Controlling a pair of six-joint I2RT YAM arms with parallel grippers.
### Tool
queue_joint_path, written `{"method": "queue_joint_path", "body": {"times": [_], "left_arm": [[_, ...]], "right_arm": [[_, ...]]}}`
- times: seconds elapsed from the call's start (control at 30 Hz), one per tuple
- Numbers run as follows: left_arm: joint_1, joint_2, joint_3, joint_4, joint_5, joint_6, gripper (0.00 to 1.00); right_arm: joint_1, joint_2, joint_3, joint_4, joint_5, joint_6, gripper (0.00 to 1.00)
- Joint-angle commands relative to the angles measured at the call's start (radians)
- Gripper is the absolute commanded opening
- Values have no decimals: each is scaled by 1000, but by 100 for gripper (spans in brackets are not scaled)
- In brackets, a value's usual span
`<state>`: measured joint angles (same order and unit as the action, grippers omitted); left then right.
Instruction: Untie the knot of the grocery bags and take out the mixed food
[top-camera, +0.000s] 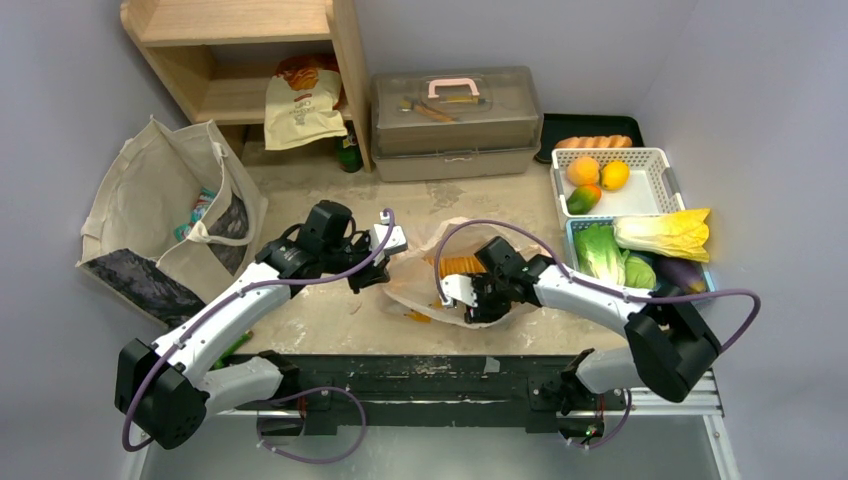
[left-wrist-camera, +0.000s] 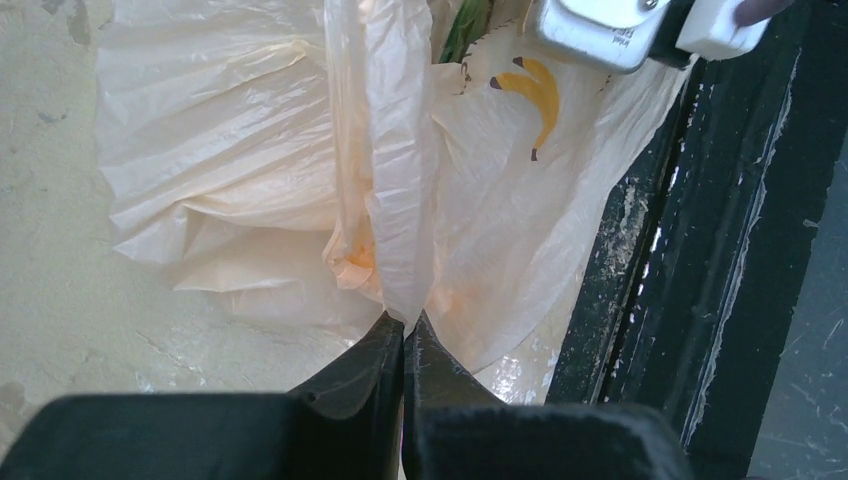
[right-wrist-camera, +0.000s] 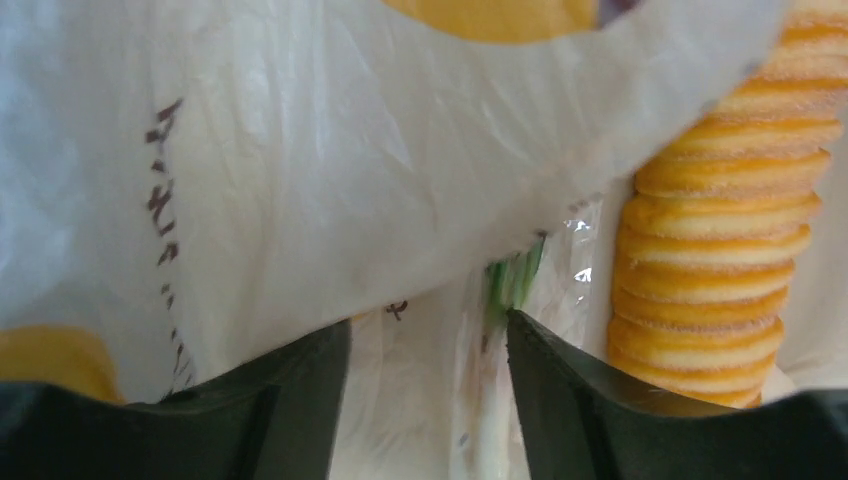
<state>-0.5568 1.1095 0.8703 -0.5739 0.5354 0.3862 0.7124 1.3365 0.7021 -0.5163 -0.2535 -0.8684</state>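
The grocery bag (top-camera: 425, 290) lies crumpled at the table's middle, its mouth open. My left gripper (top-camera: 385, 262) is at its left edge and, in the left wrist view (left-wrist-camera: 403, 325), is shut on a strip of the bag's plastic (left-wrist-camera: 395, 200). A peach crumple (left-wrist-camera: 355, 255) sits beside the strip; I cannot tell if it is the knot. My right gripper (top-camera: 470, 300) reaches into the bag. Its jaws (right-wrist-camera: 428, 335) stand open around a green-and-white stalk (right-wrist-camera: 510, 285), beside a ridged orange piece of food (right-wrist-camera: 720, 230). More mixed food lies in the baskets: oranges (top-camera: 583, 170) and a long cabbage (top-camera: 665, 233).
A canvas tote (top-camera: 170, 215) stands at the left, with a wooden shelf (top-camera: 250, 60) and a clear lidded box (top-camera: 455, 120) at the back. White basket (top-camera: 655, 190) and a blue one with greens (top-camera: 600, 252) sit right. A black rail (top-camera: 420, 375) runs along the near edge.
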Motion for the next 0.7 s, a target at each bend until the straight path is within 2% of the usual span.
{"method": "queue_joint_path", "body": {"times": [0.0, 0.1, 0.2, 0.5, 0.67], "left_arm": [[1, -13, -2, -2, 12, 9, 0], [-1, -13, 1, -6, 1, 11, 0], [1, -13, 0, -8, 0, 10, 0], [-1, -10, -13, -8, -11, 26, 0], [0, -10, -19, -5, -11, 26, 0]], "right_arm": [[-4, 60, -20, 81, 3, -67, 47], [-23, 79, 18, 72, 26, -53, 27], [-26, 60, 85, 52, 57, -17, 1], [-22, -92, 256, -48, 118, 38, 0], [-22, -193, 244, -68, 78, -3, 0]]}}
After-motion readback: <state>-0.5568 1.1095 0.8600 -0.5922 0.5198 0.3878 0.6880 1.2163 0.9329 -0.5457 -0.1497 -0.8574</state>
